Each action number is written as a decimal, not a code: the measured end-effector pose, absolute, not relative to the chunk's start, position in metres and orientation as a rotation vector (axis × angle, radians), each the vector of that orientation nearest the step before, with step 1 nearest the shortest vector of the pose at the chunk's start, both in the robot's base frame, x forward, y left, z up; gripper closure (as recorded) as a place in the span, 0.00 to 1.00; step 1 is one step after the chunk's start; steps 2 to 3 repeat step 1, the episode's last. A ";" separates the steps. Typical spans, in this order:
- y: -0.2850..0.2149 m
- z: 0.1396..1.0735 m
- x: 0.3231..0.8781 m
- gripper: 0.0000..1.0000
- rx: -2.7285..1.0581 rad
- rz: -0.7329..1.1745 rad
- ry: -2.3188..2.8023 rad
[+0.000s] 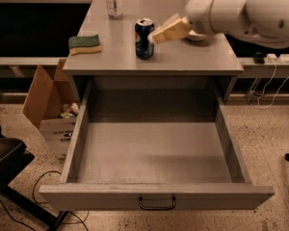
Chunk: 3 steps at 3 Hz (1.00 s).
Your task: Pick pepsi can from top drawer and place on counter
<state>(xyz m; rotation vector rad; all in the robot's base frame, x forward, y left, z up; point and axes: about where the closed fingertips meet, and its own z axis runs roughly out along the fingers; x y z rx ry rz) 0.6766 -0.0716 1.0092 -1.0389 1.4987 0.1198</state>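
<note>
The pepsi can stands upright on the grey counter, near the middle towards the front edge. My gripper hangs just right of the can, its tan fingers open and pointing left at it, apart from the can and holding nothing. The white arm reaches in from the upper right. The top drawer is pulled fully out below the counter and its grey inside is bare. Its small dark handle is on the front panel.
A green and yellow sponge lies on the counter's left side. A clear plastic bottle stands at the back. A cardboard box sits on the floor left of the drawer, a black chair base lower left, cables at right.
</note>
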 end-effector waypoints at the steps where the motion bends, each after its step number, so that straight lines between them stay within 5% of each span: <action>1: -0.071 1.030 0.654 0.00 -1.023 -0.004 1.485; 3: -0.071 1.030 0.654 0.00 -1.023 -0.004 1.485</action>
